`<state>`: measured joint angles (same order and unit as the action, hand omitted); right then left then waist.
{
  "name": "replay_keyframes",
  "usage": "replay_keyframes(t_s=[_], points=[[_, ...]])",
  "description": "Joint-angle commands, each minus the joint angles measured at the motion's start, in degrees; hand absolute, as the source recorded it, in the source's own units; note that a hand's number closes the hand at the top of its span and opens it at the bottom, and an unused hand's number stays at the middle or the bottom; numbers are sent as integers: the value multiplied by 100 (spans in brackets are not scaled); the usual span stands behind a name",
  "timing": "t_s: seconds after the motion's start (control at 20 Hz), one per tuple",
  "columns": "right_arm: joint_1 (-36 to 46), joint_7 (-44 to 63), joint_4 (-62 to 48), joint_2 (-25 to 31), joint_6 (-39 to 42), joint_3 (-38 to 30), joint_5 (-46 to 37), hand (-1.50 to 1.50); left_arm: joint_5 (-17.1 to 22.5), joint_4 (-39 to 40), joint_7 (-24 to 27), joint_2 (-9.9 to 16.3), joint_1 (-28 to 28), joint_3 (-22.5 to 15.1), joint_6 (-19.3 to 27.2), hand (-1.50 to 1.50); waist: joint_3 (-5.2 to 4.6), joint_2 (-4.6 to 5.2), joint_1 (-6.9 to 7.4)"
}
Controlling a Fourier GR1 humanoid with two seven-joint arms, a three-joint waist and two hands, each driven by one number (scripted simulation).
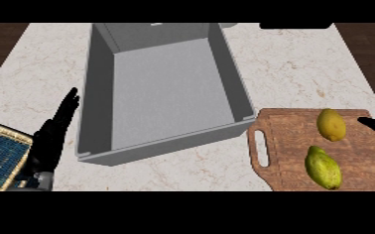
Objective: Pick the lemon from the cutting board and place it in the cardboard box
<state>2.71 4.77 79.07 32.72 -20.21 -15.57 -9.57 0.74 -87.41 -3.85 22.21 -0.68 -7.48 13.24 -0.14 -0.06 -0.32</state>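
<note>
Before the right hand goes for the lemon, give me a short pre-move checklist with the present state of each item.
1. Lemon on cutting board, unobstructed: ok.
2. Green-yellow fruit lies apart from the lemon: ok.
3. Box open, nothing seen inside: ok.
4. Left hand open, outside the box's left wall: ok.
5. Right hand only a tip at the right edge; fingers' state: cannot tell.
</note>
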Motion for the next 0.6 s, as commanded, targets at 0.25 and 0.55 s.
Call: replay_keyframes(t_s=[0.25,0.55], points=[[-105,2430,589,1496,2575,922,-47,-150,-67,-83,-26,15,-14,23,-18,0,-12,-4,89],[90,3819,1419,987,3083,1501,62,-150,-101,-97,-167,-54,50,78,-125,0,9,-2,43]])
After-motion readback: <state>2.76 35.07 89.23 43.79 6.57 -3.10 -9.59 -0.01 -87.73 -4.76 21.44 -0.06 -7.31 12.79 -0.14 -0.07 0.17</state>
